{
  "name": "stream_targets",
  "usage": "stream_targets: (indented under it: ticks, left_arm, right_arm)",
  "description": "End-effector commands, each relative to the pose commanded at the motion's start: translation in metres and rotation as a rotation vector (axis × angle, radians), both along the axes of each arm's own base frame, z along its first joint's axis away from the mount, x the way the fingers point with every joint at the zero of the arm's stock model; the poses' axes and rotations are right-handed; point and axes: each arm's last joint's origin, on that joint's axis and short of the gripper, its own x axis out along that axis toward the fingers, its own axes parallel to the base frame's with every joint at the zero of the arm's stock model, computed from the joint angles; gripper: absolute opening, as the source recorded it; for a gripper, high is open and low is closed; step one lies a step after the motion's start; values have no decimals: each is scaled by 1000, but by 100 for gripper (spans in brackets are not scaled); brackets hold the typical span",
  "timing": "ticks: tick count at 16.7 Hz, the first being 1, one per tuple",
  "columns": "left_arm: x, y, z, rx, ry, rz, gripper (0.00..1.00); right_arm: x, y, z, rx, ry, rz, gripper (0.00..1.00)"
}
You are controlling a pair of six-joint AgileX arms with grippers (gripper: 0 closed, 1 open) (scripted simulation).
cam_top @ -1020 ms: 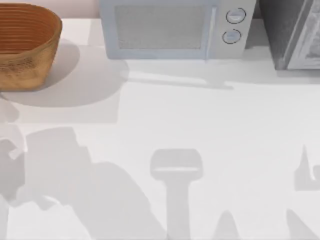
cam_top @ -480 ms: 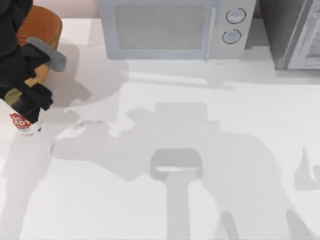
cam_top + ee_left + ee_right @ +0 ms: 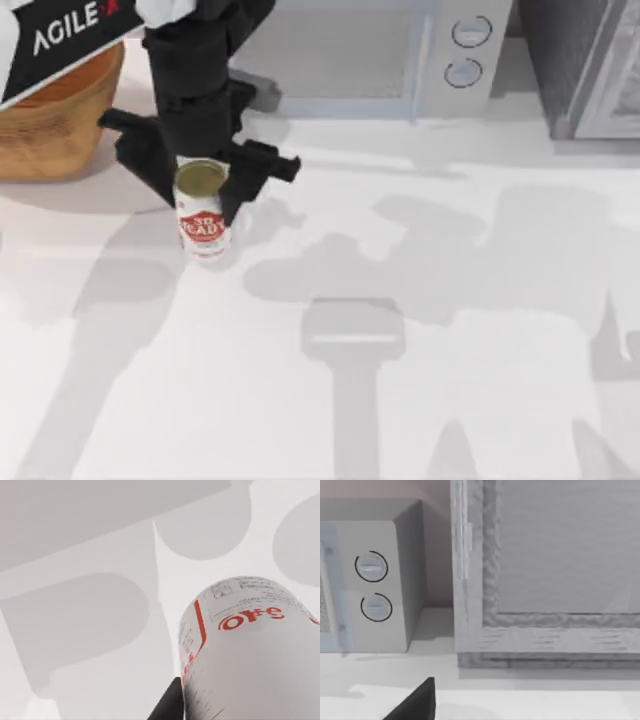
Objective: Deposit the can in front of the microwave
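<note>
Top view: the left gripper (image 3: 205, 185) grips one can (image 3: 203, 212), a small white cylinder with a red label, white letters and a dull gold top; it hangs upright near the microwave's (image 3: 440, 70) front left corner, beside a ribbed woven basket (image 3: 50, 130); the smooth grey-blue microwave carries two round knobs; a darker speckled appliance (image 3: 580, 70) stands at the right on the white table (image 3: 450, 380). Left wrist view: the can's printed wall looms close. Right wrist view: both appliances side by side; whether the right gripper is open I cannot tell.

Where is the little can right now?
In the top view the can sits left of centre, held in the left tool, between the basket and the microwave.
</note>
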Motion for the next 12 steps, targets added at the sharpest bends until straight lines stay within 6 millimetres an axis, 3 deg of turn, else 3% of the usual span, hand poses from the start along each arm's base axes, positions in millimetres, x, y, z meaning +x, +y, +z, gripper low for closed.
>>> stream_targets:
  ticks: [5,12]
  left_arm:
    - [18,-30,-6,-14,-40,243,0]
    - [30,-30,-4,-39,-70,358,0]
  right_arm:
    - [0,0,0,0,0,0,100]
    - [0,0,0,0,0,0,100]
